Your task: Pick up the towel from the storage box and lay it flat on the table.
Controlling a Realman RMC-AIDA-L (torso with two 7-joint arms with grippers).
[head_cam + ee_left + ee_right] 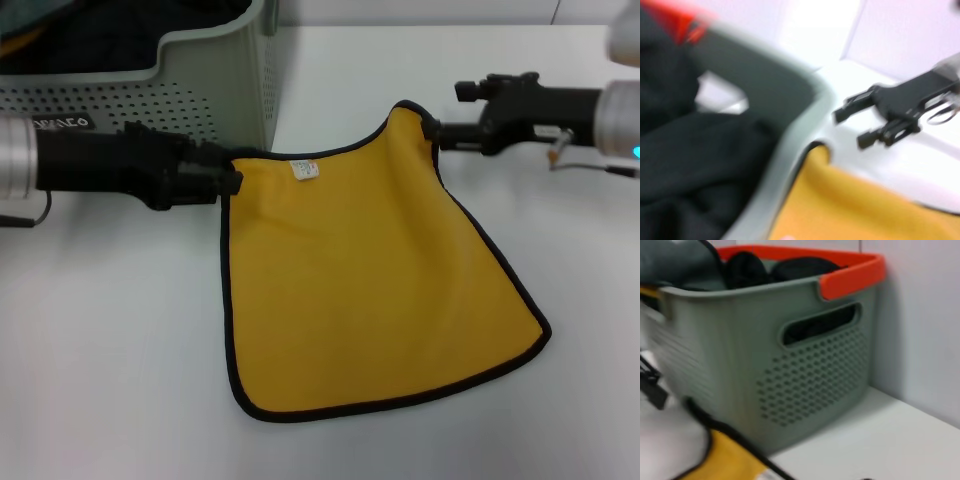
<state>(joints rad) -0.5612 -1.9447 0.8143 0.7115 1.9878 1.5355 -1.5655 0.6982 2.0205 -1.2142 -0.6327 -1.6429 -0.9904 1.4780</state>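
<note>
Lying spread on the white table [420, 60] in the head view, the yellow towel [370, 280] is sitting flat w/ its black edging showing all round and a small white tag [304, 171] near the far edge. The left gripper [228, 172] is reaching in from the left side, low over the table, w/ its fingertips meeting the towel's far-left corner; the jaws are about half open, still opening. The right gripper [436, 132] is coming in from the right side, tips at the far-right corner, which is standing slightly raised; jaws are about half open, still opening. The storage box [215, 95], pale grey-green w/ perforated sides, is sitting at the far left, just behind the left gripper, w/ dark fabric [120, 40] inside.

In the left wrist view, the box rim [800, 130] is running across the frame, black fabric [700, 160] filling the inside. The towel [855, 210] is lying on the table just beside the box wall. The right gripper [860, 127] is showing farther off, its two fingers apart w/ a gap between them here; whether cloth is in the gap, can't tell.

In the right wrist view, the box [805, 385] is standing close, w/ an orange rim section [850, 275], a handle slot and dotted holes. A towel corner [730, 460] is showing beside the box base, on the table.
</note>
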